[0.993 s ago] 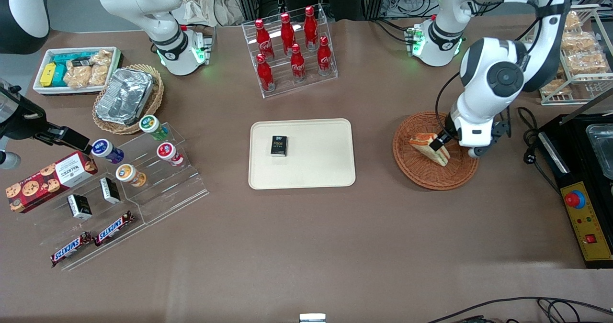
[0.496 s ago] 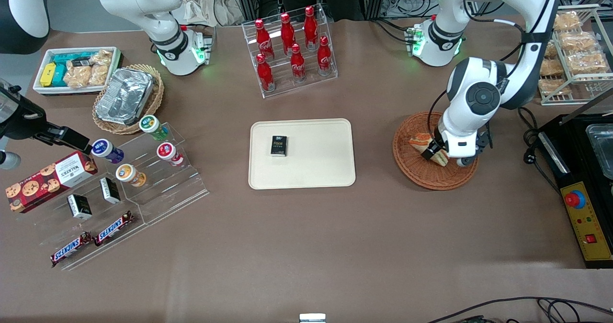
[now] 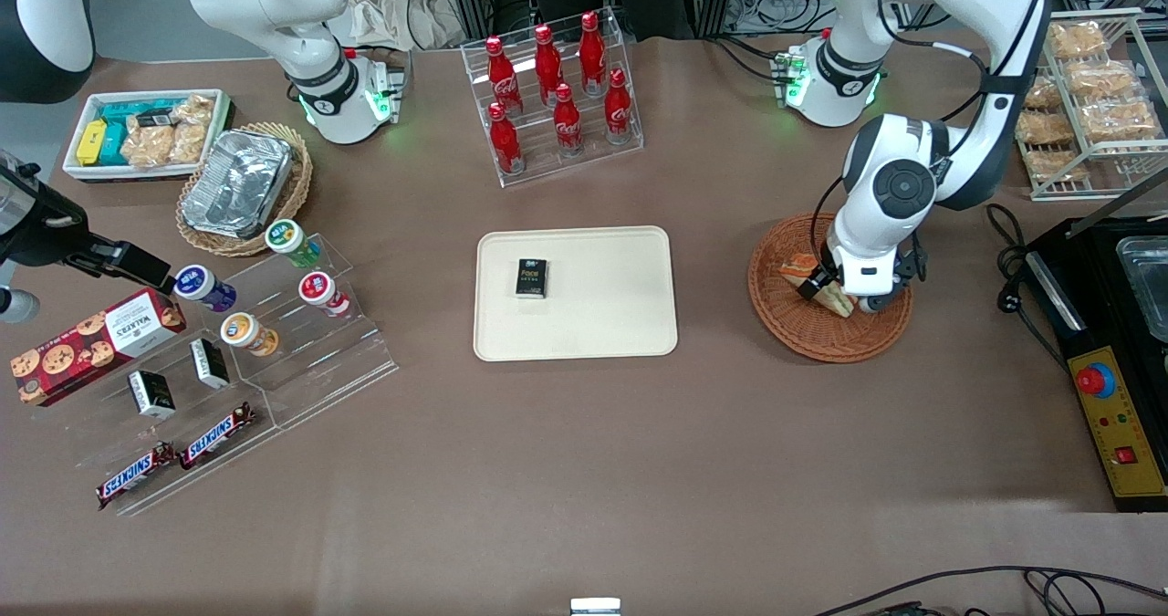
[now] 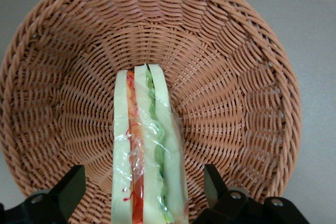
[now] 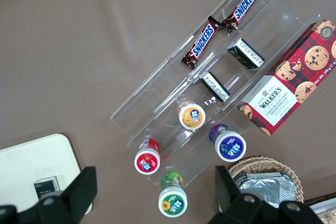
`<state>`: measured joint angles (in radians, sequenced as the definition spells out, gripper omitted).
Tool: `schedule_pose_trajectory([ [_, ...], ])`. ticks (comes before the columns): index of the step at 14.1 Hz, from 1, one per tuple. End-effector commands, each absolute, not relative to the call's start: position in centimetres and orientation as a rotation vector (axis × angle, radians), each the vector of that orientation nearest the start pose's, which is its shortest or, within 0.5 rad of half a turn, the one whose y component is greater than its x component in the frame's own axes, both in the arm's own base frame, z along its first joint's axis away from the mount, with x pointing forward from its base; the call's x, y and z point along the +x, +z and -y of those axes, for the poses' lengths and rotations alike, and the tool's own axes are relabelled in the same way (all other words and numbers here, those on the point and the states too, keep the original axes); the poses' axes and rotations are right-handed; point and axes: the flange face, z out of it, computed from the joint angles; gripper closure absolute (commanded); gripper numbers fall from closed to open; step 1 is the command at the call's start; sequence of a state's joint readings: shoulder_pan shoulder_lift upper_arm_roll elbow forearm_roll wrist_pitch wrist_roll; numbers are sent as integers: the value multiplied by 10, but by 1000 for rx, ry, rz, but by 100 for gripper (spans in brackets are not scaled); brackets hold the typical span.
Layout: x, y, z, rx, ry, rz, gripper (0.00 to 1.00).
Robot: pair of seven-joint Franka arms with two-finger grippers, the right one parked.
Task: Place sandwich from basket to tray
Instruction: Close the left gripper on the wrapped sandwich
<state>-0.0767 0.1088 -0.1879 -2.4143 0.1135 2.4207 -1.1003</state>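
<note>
The sandwich is a wedge of white bread with red and green layers, standing on edge in the reddish-brown woven basket. My left gripper is above the basket, open, with one finger on each side of the sandwich. In the left wrist view the black fingers stand apart from the bread, with a gap of basket weave on each side. The cream tray lies flat at the table's middle, beside the basket toward the parked arm's end.
A small black box lies on the tray. A clear rack of red cola bottles stands farther from the camera than the tray. A black control box with a red button and a wire snack rack flank the basket at the working arm's end.
The left arm has swung in and the gripper has shifted a little toward the tray, coming down over the sandwich. The sandwich stays in the basket.
</note>
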Motion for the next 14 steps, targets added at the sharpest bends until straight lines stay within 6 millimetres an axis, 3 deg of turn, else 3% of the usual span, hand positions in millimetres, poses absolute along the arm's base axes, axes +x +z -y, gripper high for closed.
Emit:
schedule_pose_trajectory([
  [1, 459, 245, 126, -2842, 24, 1115, 0],
  [5, 457, 230, 128, -2858, 28, 1110, 1],
  [6, 458, 228, 128, -2861, 26, 1110, 7],
  [8, 457, 226, 127, -2862, 28, 1110, 46],
  [9, 457, 226, 127, -2868, 28, 1095, 59],
  [11, 457, 226, 126, -2872, 24, 1094, 100],
  [14, 462, 245, 127, -2882, -22, 1098, 100],
])
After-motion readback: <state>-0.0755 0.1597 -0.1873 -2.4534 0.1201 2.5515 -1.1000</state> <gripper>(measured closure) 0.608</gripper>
